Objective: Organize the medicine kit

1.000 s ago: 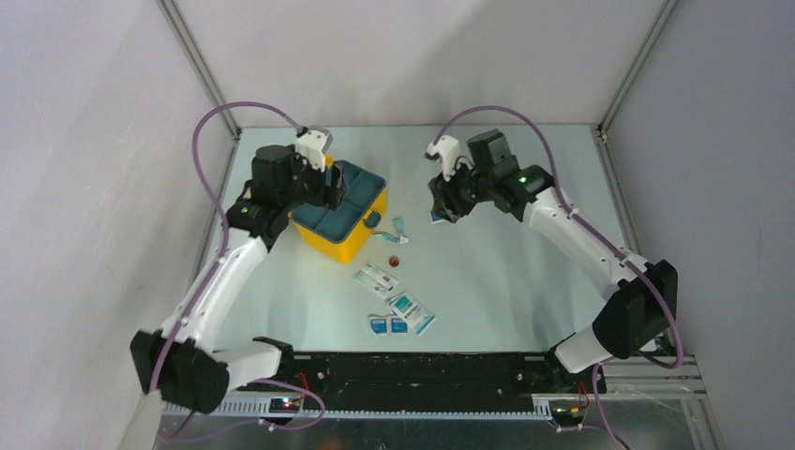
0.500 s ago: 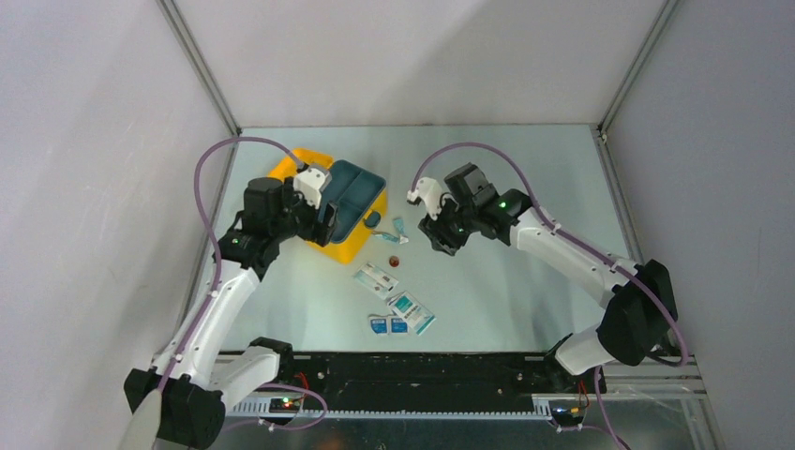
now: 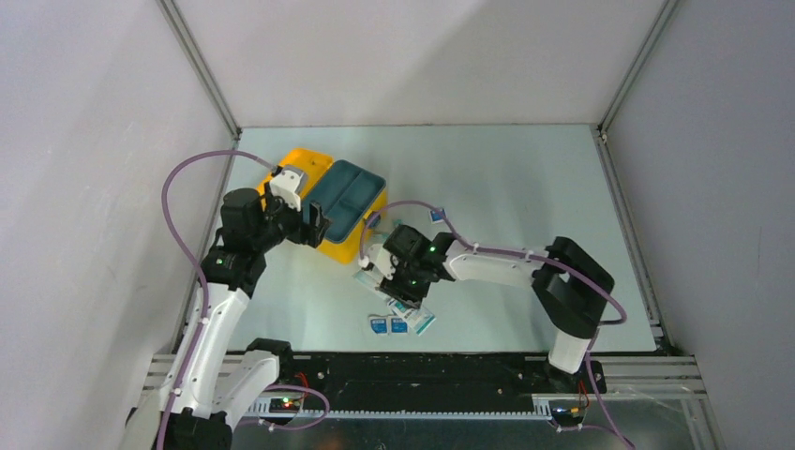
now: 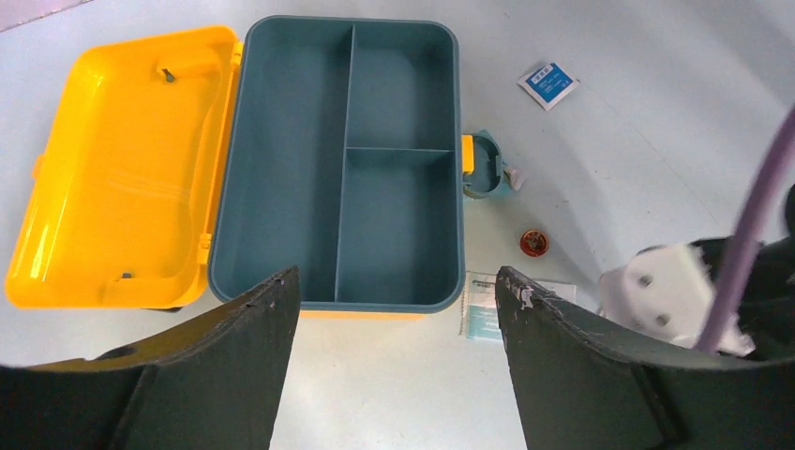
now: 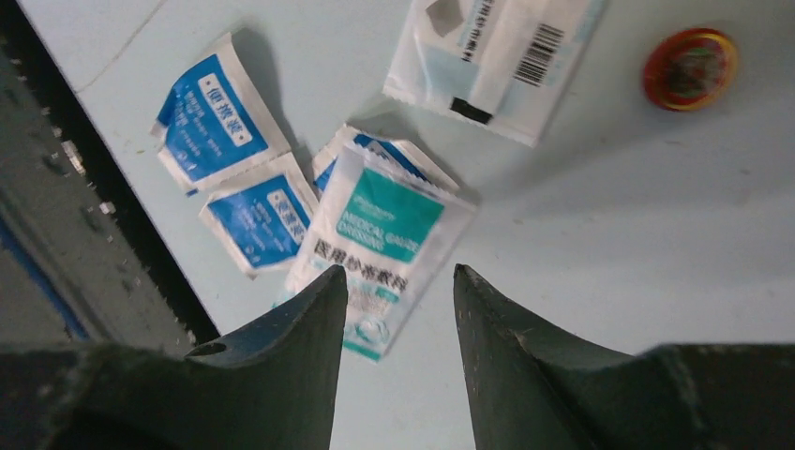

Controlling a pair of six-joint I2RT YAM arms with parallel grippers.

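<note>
Yellow medicine kit [image 4: 122, 169], teal tray [image 4: 281, 159], blue-and-white sachets [image 5: 211, 117], red disc [image 5: 691, 67].

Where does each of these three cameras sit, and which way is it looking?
Top: above and behind the arms, looking down on the table; both arms show.
Left wrist: on the left arm, looking down into the open kit; its two fingers show.
Right wrist: on the right arm, close over the packets; its two fingers show.
Shared: both wrist views catch the red disc.

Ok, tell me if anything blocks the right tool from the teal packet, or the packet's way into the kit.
Nothing covers the teal packet under the open right tool. The medicine kit lies open, but the left tool hangs over its near side.
</note>
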